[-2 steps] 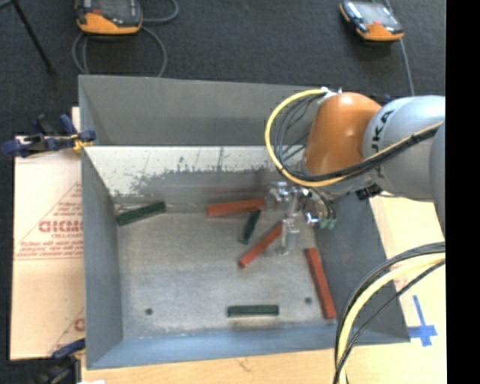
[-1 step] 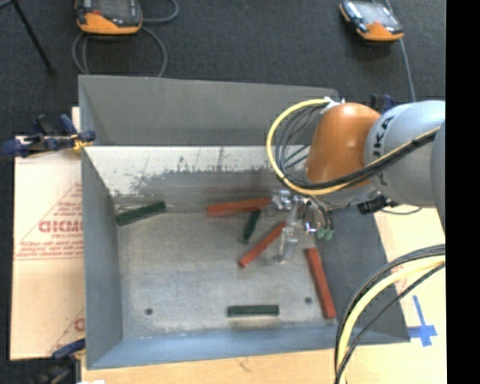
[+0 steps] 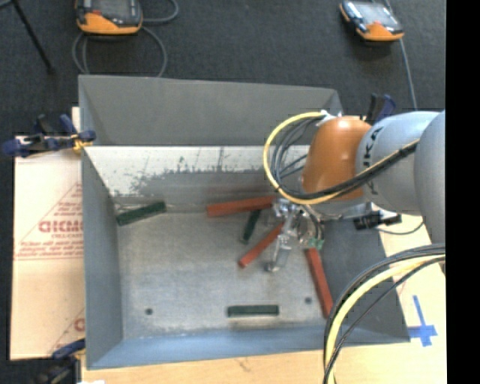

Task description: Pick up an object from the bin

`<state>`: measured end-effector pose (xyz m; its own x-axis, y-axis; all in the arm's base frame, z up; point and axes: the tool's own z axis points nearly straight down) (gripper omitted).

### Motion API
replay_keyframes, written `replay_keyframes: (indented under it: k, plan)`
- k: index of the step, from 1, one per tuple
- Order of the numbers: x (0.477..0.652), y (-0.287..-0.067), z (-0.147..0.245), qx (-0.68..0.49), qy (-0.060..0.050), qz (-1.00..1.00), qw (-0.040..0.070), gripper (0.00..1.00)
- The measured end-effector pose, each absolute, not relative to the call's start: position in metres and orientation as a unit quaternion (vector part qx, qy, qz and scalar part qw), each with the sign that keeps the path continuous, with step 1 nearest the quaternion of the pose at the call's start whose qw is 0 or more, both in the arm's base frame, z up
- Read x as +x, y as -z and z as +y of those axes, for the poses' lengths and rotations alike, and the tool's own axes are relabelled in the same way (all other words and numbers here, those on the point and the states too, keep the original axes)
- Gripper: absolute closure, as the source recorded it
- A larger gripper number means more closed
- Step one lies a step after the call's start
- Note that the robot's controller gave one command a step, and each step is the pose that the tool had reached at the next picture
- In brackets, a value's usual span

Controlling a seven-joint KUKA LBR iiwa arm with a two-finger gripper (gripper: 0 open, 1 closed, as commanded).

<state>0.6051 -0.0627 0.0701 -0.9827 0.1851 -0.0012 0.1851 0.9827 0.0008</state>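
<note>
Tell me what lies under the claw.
A red stick slants beneath the claw, its lower-left end showing. The claw covers its upper end.

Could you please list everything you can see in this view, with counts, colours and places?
bin: one, grey metal, centre of the view
red sticks: three, red-orange; one at the foot of the back wall, one slanted at mid-bin, one along the right wall
green sticks: three, dark green; one back left, one short, between the two middle red ones, one near the front wall
devices: two, orange and black; one and another on the dark floor beyond the bin
arm: one, grey with an orange cover and yellow-black cables, reaching in from the right
jaws: one pair, metal, low over the slanted red stick
</note>
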Motion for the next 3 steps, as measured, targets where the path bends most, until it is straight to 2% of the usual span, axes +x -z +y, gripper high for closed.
replay_keyframes:
  k: [1,2,3]
  plan:
    - [0.606,-0.071,-0.063,0.093,0.000,0.996,0.002,0.00]
    - [0.606,-0.071,-0.063,0.093,0.000,0.996,0.002,1.00]
    - [0.609,-0.114,-0.064,0.093,0.000,0.996,0.004,1.00]
